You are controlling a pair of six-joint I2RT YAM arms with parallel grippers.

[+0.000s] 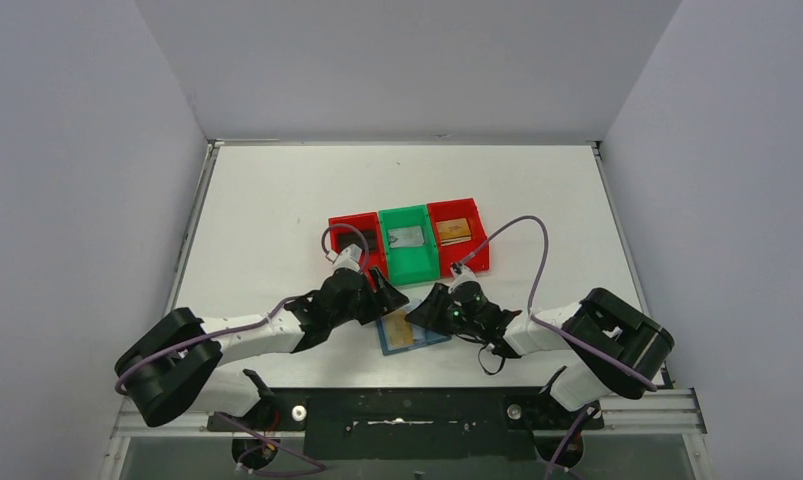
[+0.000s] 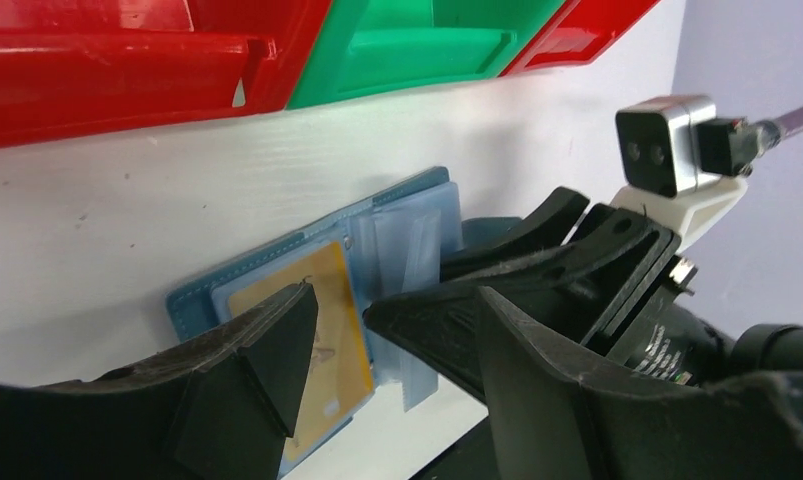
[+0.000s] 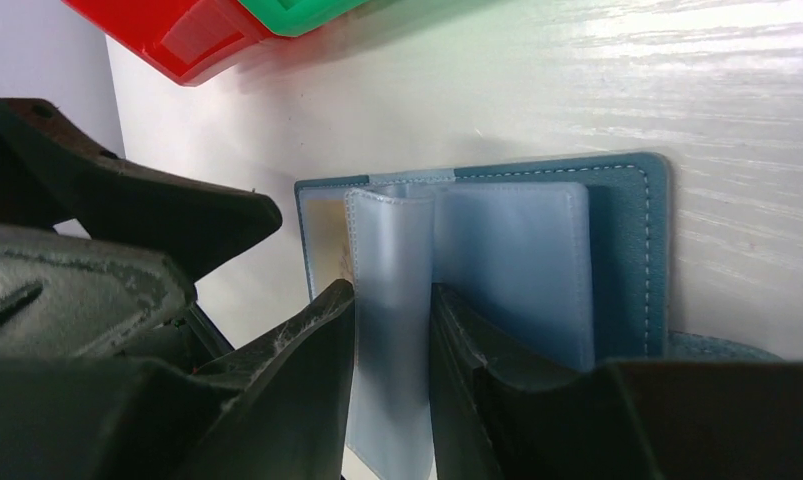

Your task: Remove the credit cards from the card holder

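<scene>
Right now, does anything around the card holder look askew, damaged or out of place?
Only one thing: a clear sleeve stands upright from the open card holder, pinched by the right gripper. It looks lifted by the grip, not torn. No spill shows.

The card holder (image 2: 267, 258) lies open and flat on the white table (image 2: 127, 200), near of a row of bins: a red bin (image 2: 97, 70) far left, a green bin (image 2: 417, 45) in the middle and a second red bin (image 2: 577, 30) far right. A gold card (image 2: 337, 340) sits in the holder's left half. Pale clear sleeves (image 2: 407, 240) stand up from its fold. The left gripper (image 2: 337, 305) hangs just over the gold card with its jaws apart. Whether its left finger touches the card cannot be told. The right gripper (image 2: 457, 268) reaches in from the right to the sleeves, which hide only its far tip. Its wrist camera (image 2: 667, 145) shows behind it.
</scene>
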